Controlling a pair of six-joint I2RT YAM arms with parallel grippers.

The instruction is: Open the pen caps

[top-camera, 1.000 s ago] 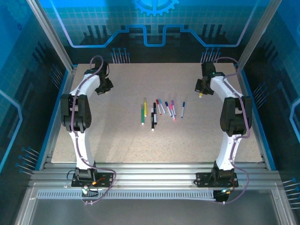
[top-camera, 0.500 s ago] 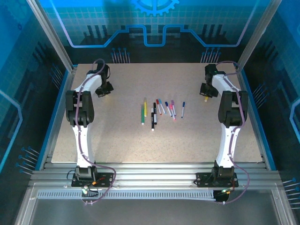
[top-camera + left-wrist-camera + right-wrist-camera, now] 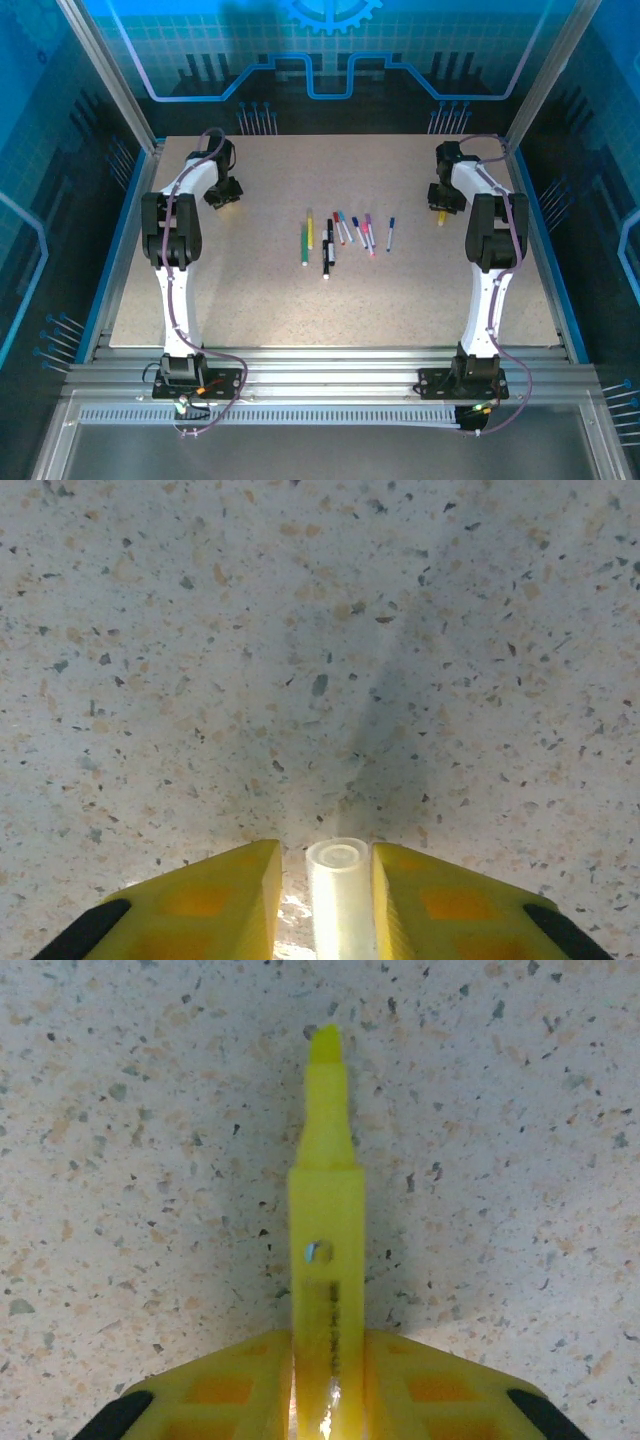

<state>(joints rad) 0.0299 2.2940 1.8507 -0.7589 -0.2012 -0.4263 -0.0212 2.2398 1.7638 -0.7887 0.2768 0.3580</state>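
Observation:
A clear whitish pen cap [image 3: 337, 895] stands end-on between my left gripper's [image 3: 325, 858] yellow fingers [image 3: 215, 905], just over the speckled table. It rests against the right finger, and a gap shows on its left. My left gripper [image 3: 224, 192] is at the far left of the table. My right gripper [image 3: 328, 1342], at the far right [image 3: 438, 198], flanks an uncapped yellow highlighter [image 3: 325, 1210], its tip pointing away. A thin bright slit separates the highlighter from the left finger. The highlighter [image 3: 440, 213] lies low at the table.
Several pens lie in a loose row mid-table: a green one [image 3: 304, 244], a yellow one [image 3: 309, 230], two black ones [image 3: 327, 252], a cluster of thin coloured ones [image 3: 356, 232] and a blue one [image 3: 390, 233]. The table's blue side rails [image 3: 132, 200] run close to both grippers.
Both arms came down toward the table a second ago, then held still. Both pairs of jaws have eased apart around the cap and the highlighter.

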